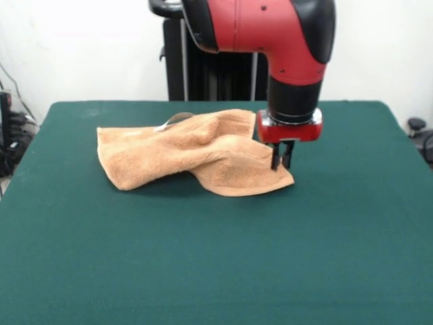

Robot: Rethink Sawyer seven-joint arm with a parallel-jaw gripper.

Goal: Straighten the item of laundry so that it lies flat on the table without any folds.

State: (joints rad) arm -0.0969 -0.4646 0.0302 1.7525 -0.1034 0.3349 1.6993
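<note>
We see the pincer (282,163) nearly closed on the towel (193,152) at its right corner. The bunched cloth extends leftward across the desk (216,271).

Green table (203,271), rumpled orange towel (196,156) on it

A white wall (81,47) stands behind the scene. Dark cables and equipment (12,135) sit at the far left; a black object (421,135) sits at the far right.

Glossy red arm (270,30), black joints
</note>
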